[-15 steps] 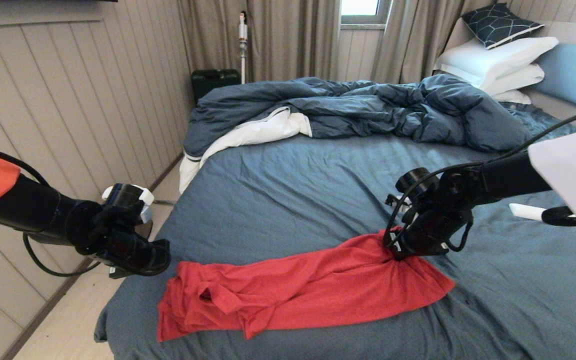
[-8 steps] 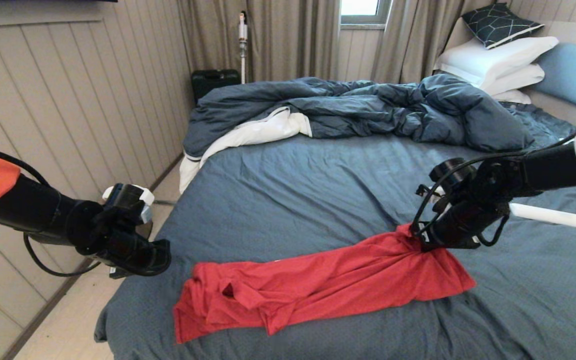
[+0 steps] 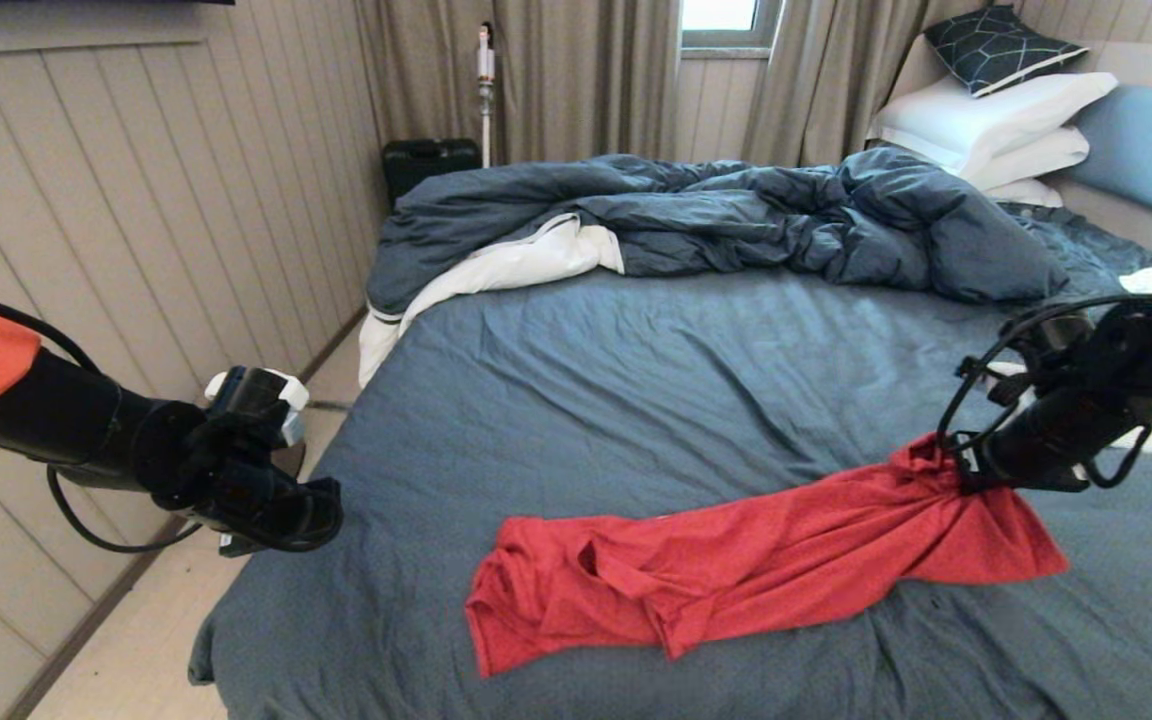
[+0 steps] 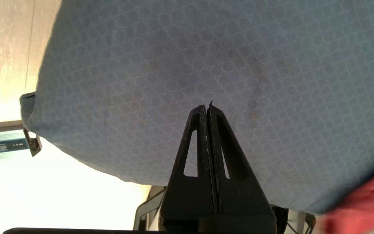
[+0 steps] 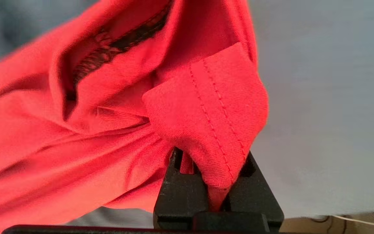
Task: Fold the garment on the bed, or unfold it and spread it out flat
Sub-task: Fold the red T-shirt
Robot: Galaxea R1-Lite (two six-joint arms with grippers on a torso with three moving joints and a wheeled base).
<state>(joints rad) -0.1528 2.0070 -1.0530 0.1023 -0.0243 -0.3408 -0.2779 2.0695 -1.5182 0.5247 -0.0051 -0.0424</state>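
Note:
The red garment (image 3: 756, 565) lies bunched in a long strip across the near part of the bed (image 3: 636, 380), on its slate-blue sheet. At the strip's right end my right gripper (image 3: 971, 480) is shut on a stitched hem fold of the garment (image 5: 206, 120), lifting that end slightly. The cloth hides the fingertips. My left gripper (image 3: 321, 515) hangs shut and empty off the bed's near left corner, well left of the garment. In the left wrist view its closed fingers (image 4: 208, 110) point at bare sheet, with a bit of the garment (image 4: 362, 204) at the picture's edge.
A rumpled dark blue duvet (image 3: 716, 220) with white lining is heaped across the far half of the bed. White pillows (image 3: 996, 125) lean on the headboard at the far right. A panelled wall (image 3: 136, 200) and floor strip run along the bed's left side.
My right gripper has dragged the garment to the right across the sheet, and the whole strip has slid with it. The left arm has not moved.

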